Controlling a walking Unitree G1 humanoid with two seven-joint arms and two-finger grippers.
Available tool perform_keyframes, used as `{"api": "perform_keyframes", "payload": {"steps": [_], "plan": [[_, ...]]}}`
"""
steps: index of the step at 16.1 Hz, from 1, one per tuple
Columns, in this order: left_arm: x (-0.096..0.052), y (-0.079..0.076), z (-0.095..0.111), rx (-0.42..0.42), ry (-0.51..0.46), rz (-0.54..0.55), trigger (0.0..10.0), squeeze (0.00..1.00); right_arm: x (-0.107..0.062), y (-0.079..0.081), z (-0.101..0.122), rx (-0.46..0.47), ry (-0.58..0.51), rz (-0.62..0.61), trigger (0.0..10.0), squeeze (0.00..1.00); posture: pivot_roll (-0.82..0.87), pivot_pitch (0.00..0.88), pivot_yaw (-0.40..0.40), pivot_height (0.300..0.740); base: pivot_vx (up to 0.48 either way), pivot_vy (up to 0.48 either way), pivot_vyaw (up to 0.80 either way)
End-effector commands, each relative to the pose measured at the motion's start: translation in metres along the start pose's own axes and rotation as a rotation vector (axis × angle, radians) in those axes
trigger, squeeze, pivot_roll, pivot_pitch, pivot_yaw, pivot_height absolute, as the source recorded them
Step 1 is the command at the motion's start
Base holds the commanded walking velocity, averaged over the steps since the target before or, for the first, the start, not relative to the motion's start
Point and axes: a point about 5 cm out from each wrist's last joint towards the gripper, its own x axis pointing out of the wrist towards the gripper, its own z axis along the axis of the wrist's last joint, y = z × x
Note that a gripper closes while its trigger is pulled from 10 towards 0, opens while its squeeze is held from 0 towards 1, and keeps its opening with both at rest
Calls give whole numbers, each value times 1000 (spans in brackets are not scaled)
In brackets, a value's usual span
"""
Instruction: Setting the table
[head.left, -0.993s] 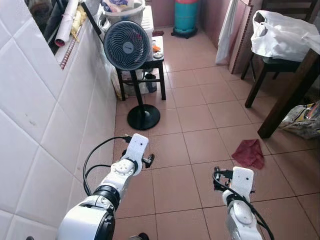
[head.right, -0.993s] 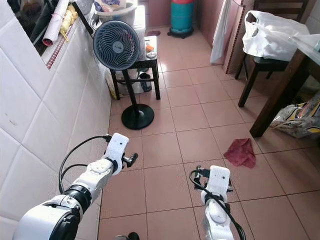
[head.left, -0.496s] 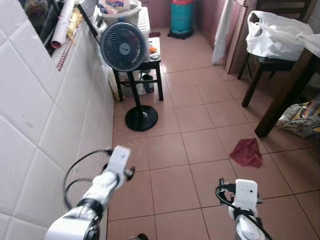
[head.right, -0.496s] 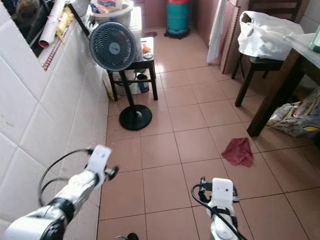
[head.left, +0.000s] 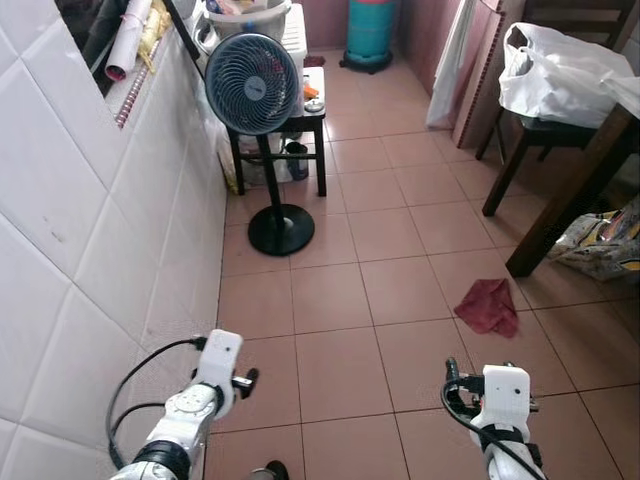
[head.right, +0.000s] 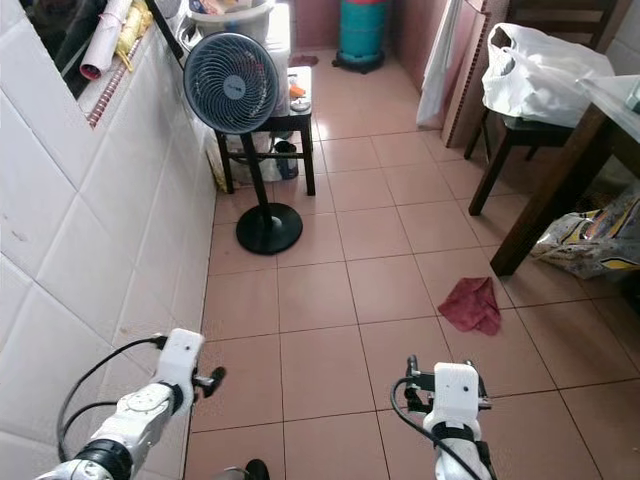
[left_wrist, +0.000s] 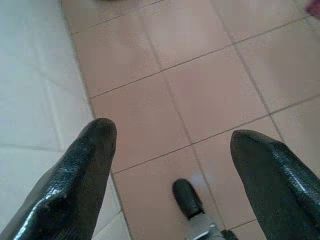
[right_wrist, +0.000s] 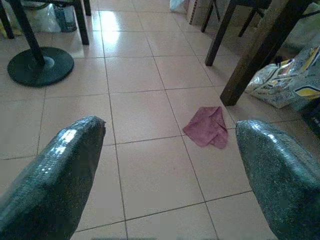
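Both grippers, left (left_wrist: 170, 165) and right (right_wrist: 167, 165), hung low in frame, jaws wide and empty, likely walking toward the dark wooden table (head.left: 585, 185) at right.

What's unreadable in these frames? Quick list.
- Tabletop: cut by right edge of the eye views, place settings unseen.
- White bag on the chair: contents hidden by the plastic.
- Basket behind the fan: cropped at top edge.
- Printed bag: partly behind the table leg, right wrist view.

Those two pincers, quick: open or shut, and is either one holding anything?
Left pincer: open, holding nothing, above the floor tiles.
Right pincer: open, holding nothing, aimed toward the red cloth on the floor.
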Motion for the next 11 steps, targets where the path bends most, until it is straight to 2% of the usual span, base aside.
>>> {"api": "perform_keyframes", "payload": {"steps": [1,2,3,4,6,7,8,10,11], "plan": [[0,-2,-2,16,22,-9,10000,0,-3,-1,-1,-1,7,-10,10000,0,-153,133,80,740,0,0,0],[2,-8,1,35,7,-33,10000,0,-8,-4,-2,5,7,-29,10000,0,-135,140,77,740,0,0,0],[3,-9,8,28,-28,-27,10000,0,-21,-11,-6,34,22,-61,10000,0,-113,136,71,740,0,0,0],[2,-7,10,14,-37,-32,10000,0,-26,-13,-7,43,28,-64,10000,0,-116,140,71,740,0,0,0],[-4,-1,20,130,-167,-49,10000,0,-44,-15,-8,44,39,-58,10000,0,-108,149,60,740,0,0,0],[-7,7,40,131,-292,16,10000,0,-52,-16,-7,68,44,-63,10000,0,-108,146,59,740,0,0,0],[-10,5,61,139,-423,47,10000,0,-54,-16,2,61,13,-60,10000,0,-109,143,63,740,0,0,0],[-12,-3,76,151,-493,16,10000,0,-55,-16,13,55,-20,-58,10000,0,-109,143,63,740,0,0,0],[-16,-17,100,159,-587,-42,10000,0,-55,-17,31,44,-74,-61,10000,0,-112,123,79,740,0,0,0]]}}
